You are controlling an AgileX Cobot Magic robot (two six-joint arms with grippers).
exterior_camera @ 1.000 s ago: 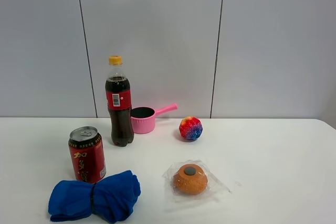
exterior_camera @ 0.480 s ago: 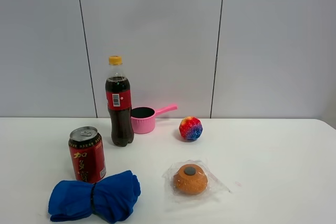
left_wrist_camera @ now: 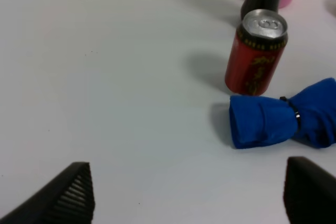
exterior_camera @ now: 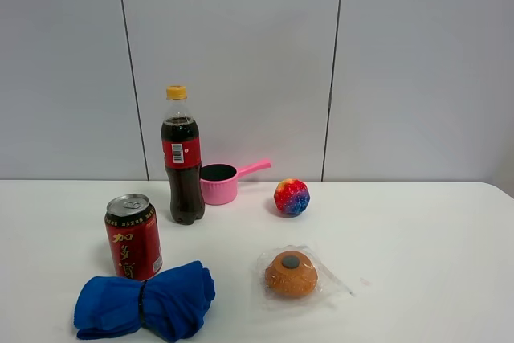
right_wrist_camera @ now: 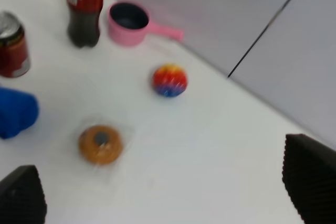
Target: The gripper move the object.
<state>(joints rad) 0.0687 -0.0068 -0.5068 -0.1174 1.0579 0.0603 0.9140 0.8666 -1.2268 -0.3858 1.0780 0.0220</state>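
Note:
On the white table (exterior_camera: 418,230) stand a cola bottle (exterior_camera: 183,158), a red can (exterior_camera: 132,236), a pink scoop (exterior_camera: 222,181), a rainbow ball (exterior_camera: 291,196), a wrapped orange bun (exterior_camera: 291,274) and a rolled blue cloth (exterior_camera: 144,301). Neither arm shows in the exterior view. In the left wrist view my left gripper (left_wrist_camera: 191,198) is open and empty above bare table, with the can (left_wrist_camera: 257,52) and cloth (left_wrist_camera: 283,120) ahead of it. In the right wrist view my right gripper (right_wrist_camera: 165,190) is open and empty, high above the bun (right_wrist_camera: 100,144) and ball (right_wrist_camera: 169,80).
A grey panelled wall (exterior_camera: 321,62) stands right behind the table. The bottle (right_wrist_camera: 84,7), the scoop (right_wrist_camera: 130,23) and the can (right_wrist_camera: 11,44) also show in the right wrist view, which is blurred.

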